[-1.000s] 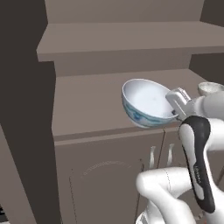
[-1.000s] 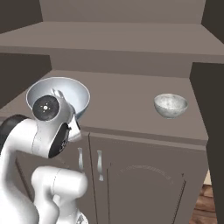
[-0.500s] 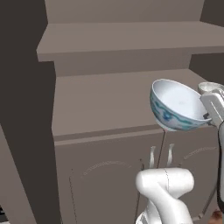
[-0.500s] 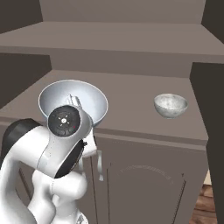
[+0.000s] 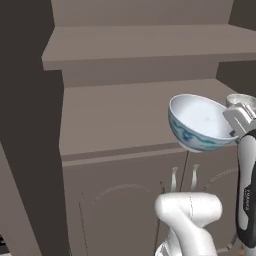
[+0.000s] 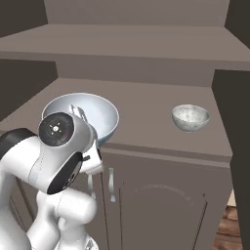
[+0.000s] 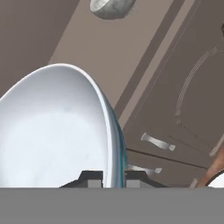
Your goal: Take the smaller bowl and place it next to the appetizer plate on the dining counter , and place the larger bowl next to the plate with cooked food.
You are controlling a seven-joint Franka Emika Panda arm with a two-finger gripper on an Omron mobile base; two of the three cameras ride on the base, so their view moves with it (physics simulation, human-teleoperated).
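Gripper [image 7: 107, 174] clenched on rim of the larger bowl [image 5: 200, 123], bowl held clear above the cabinet front. The smaller bowl [image 6: 190, 117] sits on the counter beyond the gripper, well apart. Step: carrying. Next, probably, travel to the dining counter.

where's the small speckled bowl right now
The smaller bowl sits on the brown cabinet counter, toward its right end in the right base view, apart from the larger bowl held up at the left.
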